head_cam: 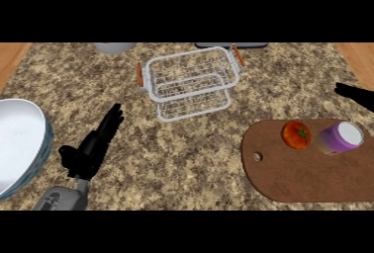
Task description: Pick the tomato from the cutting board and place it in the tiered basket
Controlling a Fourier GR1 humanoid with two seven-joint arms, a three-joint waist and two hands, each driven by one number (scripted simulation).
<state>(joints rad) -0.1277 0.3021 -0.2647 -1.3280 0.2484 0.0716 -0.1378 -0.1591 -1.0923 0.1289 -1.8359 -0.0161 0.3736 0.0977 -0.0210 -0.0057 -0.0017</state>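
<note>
**Tomato on the board, both hands apart from it**

Nearest to us, the left forearm (pixel 64 197) comes in at the lower left. Its left hand (pixel 91 148) lies over the speckled counter (pixel 190 158) with fingers (pixel 111 118) straight and stretched toward the far side, holding nothing. Just left of that hand, a large white bowl (pixel 18 143) with a bluish rim runs off the left edge.

On the near right lies the brown cutting board (pixel 306 173), with a small hole (pixel 257 156) near its left edge. The tomato (pixel 296 134) sits on the board's far part, red with a green stem spot. Just beside it on the right is a purple jar (pixel 340 138) with a white top, tipped at a slant. We cannot tell whether the two touch. The jar stands on the side of the tomato where the right hand shows.

Farther on, at the right edge, we see only part of the right hand (pixel 356 95), apart from both board and tomato. We cannot tell how open it is.

The white wire tiered basket (pixel 194 81) stands far and left of the board, well apart from the tomato, with orange handles (pixel 139 74) on its sides. Behind it, at the far edge, we make out a grey vessel (pixel 115 47) and a dark flat object (pixel 230 45).
</note>
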